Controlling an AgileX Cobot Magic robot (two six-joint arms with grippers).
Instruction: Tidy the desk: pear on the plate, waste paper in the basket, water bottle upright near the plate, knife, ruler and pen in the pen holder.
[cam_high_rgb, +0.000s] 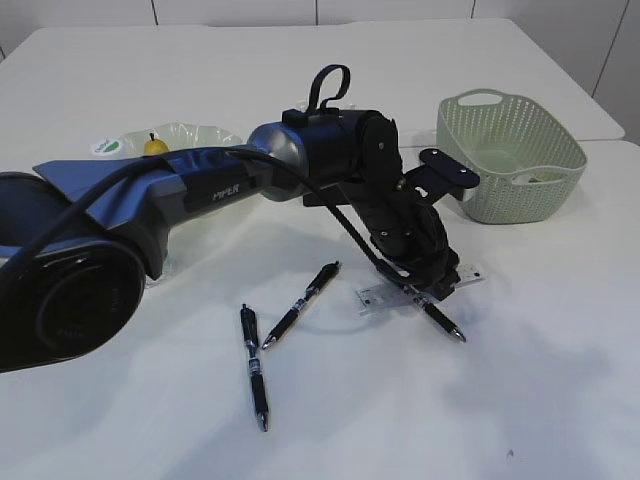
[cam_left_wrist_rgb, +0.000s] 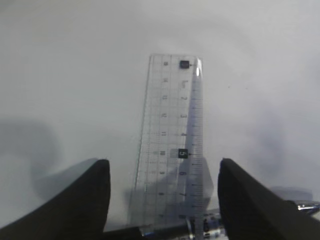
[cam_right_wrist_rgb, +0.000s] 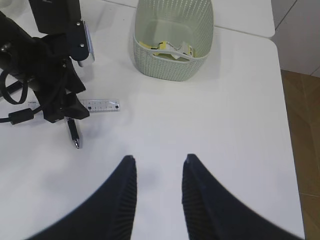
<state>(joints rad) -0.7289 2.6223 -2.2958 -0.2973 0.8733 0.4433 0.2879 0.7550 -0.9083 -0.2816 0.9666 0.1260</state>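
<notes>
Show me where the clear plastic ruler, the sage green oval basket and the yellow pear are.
clear plastic ruler (cam_left_wrist_rgb: 172, 135), left wrist view, middle of its face
sage green oval basket (cam_high_rgb: 520, 190), exterior view, front wall
yellow pear (cam_high_rgb: 155, 146), exterior view, body

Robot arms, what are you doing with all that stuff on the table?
It's tidying a desk. The left gripper is down over the clear ruler, jaws open on either side of it, not gripping yet. One pen lies across the ruler's end; two more pens wait nearby. The right gripper hangs open and empty over bare desk. The waste paper is already in the basket, and the pear sits on the plate.
</notes>
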